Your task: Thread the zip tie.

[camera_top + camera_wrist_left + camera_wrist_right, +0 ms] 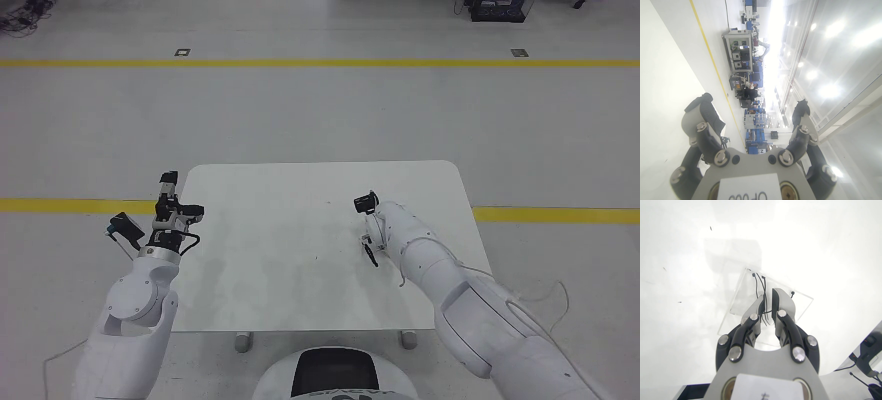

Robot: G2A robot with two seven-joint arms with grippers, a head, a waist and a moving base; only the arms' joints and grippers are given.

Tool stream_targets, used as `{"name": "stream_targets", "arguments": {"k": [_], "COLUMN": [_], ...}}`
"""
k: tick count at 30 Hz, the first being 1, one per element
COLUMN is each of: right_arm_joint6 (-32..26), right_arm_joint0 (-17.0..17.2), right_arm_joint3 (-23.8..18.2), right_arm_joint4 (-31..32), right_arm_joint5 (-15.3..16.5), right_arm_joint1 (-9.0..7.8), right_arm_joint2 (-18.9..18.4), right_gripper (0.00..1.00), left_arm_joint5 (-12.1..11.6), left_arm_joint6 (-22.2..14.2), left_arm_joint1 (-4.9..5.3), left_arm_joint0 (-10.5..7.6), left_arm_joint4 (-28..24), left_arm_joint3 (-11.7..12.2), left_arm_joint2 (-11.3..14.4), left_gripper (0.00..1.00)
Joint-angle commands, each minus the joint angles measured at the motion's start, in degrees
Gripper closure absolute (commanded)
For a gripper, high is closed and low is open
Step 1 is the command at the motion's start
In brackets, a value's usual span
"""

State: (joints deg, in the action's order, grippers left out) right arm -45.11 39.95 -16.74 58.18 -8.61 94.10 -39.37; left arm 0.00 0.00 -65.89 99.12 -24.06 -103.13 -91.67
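Several black zip ties (pixel 761 283) lie in a shallow clear tray (pixel 802 308) on the white table (pixel 300 290). My right gripper (pixel 768 293) is lowered into the tray. Its fingers stand a narrow gap apart, and a couple of ties run through that gap, one lying against one pad (pixel 762 306). From above, this gripper (pixel 369 243) sits right of the table's middle, with the ties (pixel 371 256) just beneath it. My left gripper (pixel 753 100) is wide open and holds nothing. It points up and away over the table's left edge (pixel 178 205).
The white tabletop around the tray is bare apart from a few small dark specks (pixel 710 228). Pale floor with yellow lines (pixel 320 63) surrounds the table. The left wrist view looks out over the distant workshop with racks and benches (pixel 738 53).
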Motion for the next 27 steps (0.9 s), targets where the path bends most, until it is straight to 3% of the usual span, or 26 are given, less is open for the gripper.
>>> {"name": "stream_targets", "arguments": {"k": [1,27], "right_arm_joint6": [0.0,-0.9], "right_arm_joint0": [0.0,0.5], "right_arm_joint3": [-0.1,-0.6], "right_arm_joint4": [0.1,1.5], "right_arm_joint5": [-0.1,-0.4], "right_arm_joint1": [-0.01,-0.06], "right_arm_joint2": [-0.1,-1.1], "right_gripper": [0.89,0.88], "left_arm_joint5": [0.0,0.0], "left_arm_joint6": [0.0,0.0], "left_arm_joint1": [0.0,0.0], "left_arm_joint0": [0.0,0.0], "left_arm_joint4": [0.0,0.0], "left_arm_joint3": [0.0,0.0], "left_arm_joint2": [0.0,0.0], "left_gripper": [0.0,0.0]}}
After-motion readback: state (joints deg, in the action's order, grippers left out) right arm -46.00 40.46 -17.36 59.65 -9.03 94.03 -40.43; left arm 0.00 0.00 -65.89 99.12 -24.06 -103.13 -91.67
